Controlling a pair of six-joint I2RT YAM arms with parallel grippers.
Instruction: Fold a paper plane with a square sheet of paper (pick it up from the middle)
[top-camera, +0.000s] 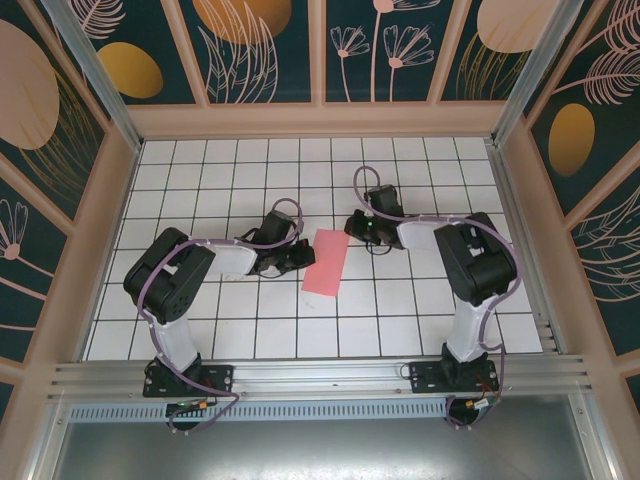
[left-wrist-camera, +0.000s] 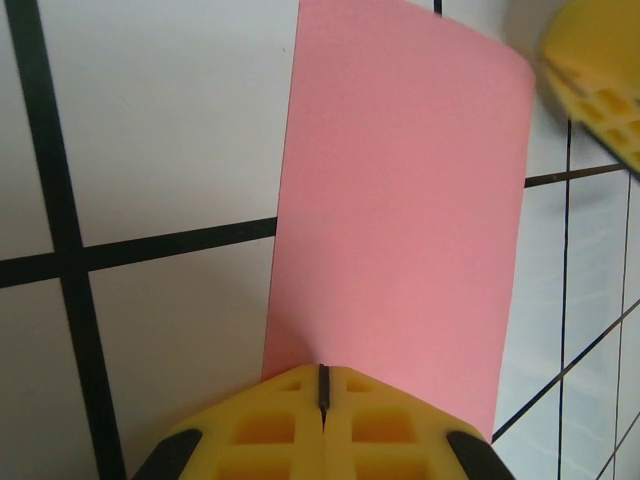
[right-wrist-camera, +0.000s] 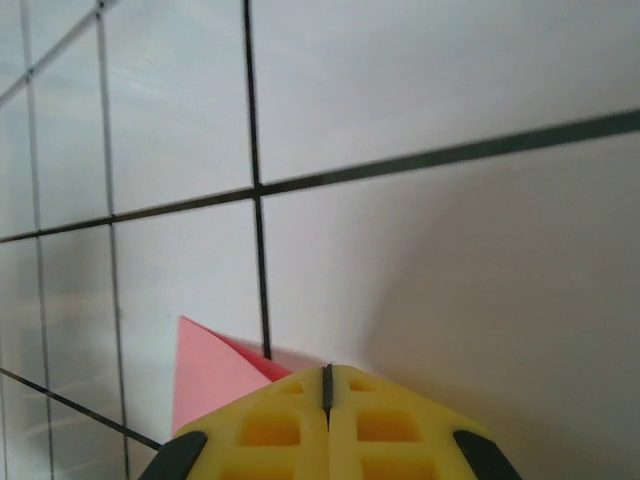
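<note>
Left jaws closed, tips touching pink paper (left-wrist-camera: 400, 200), right jaws closed beside its corner

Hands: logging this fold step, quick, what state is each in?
Left hand: closed, tips at the edge of the paper; grip cannot be told.
Right hand: closed beside a paper corner; grip cannot be told.
</note>
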